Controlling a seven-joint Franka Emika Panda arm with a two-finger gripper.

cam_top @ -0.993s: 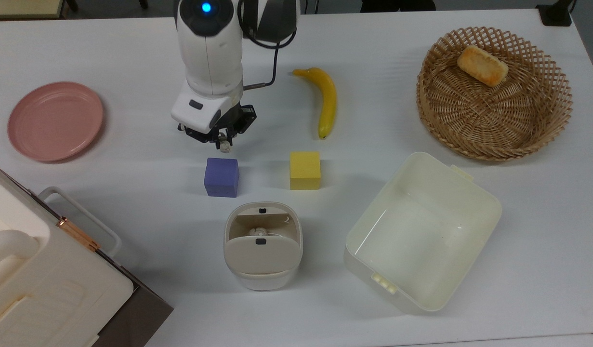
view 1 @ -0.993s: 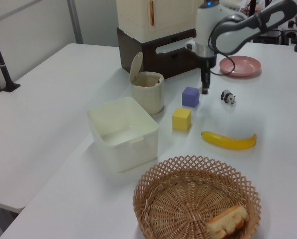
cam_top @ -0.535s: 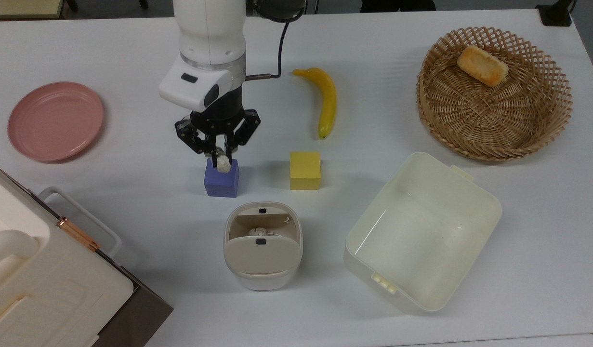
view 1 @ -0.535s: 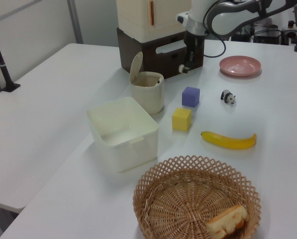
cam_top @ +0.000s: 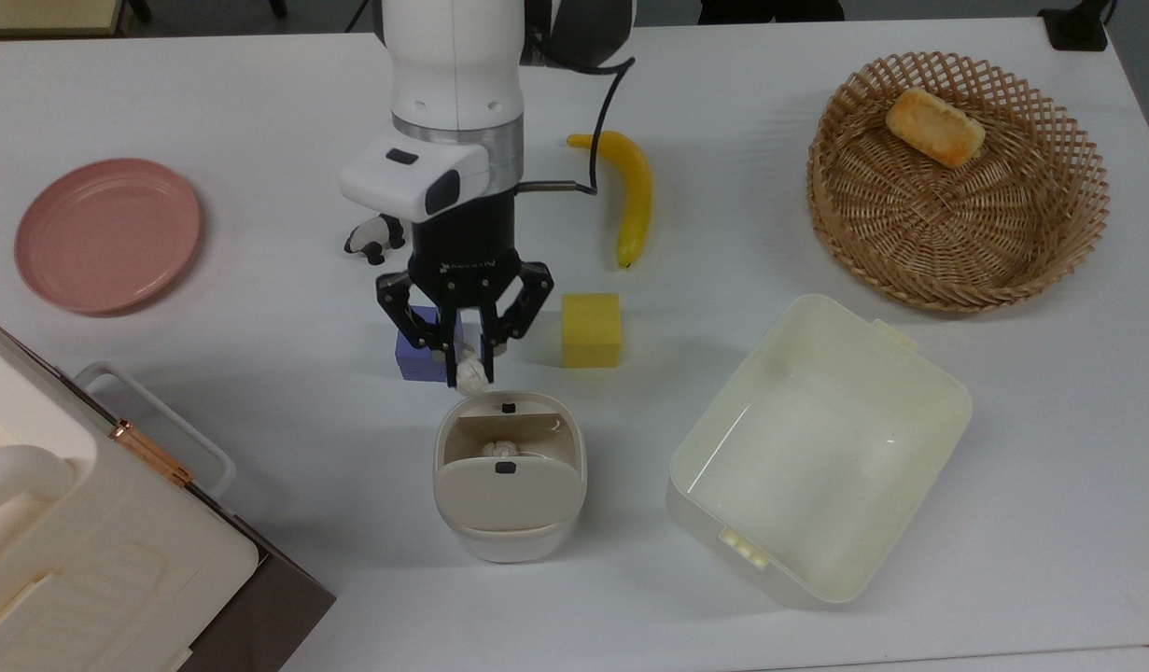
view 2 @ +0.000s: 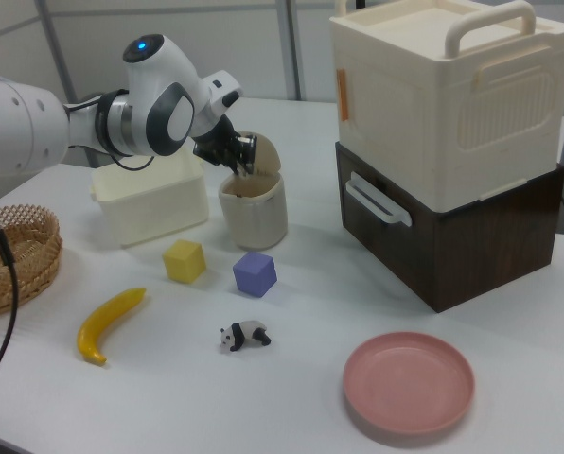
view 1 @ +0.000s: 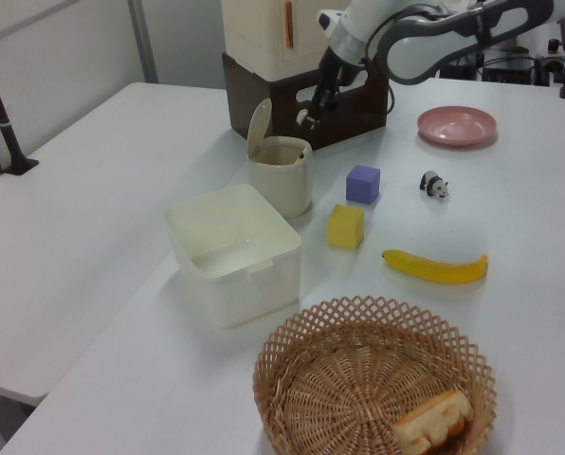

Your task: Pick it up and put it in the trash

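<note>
On a white table (cam_top: 1003, 523) that runs on into a second white tabletop at the left view's left, with a pale partition wall behind it, the arm holds its gripper (cam_top: 469, 366) in the air just beside the open mouth of the trash (cam_top: 510, 476), and the fingers (cam_top: 442, 346) are pinched on the paper wad (cam_top: 471, 374), which hangs at their tips above the bin's rim on the side facing the purple cube (cam_top: 415, 353). Another pale lump lies inside the bin under the tilted flap lid (view 1: 260, 124), whose small black tabs carry no lettering that can be read. Near the bin stand a yellow cube (cam_top: 591, 329) and a cream rectangular tub (cam_top: 817, 448); a banana (cam_top: 632, 194), a panda figurine (cam_top: 372, 234), a pink plate (cam_top: 107, 233) and a wicker basket (cam_top: 957, 182) holding a piece of bread (cam_top: 934, 126) sit farther out. At the table's edge a cream box with a handle (view 2: 452, 95) rests on a dark brown case (view 2: 457, 232). Faint white print on the gripper's black body is too small to read
</note>
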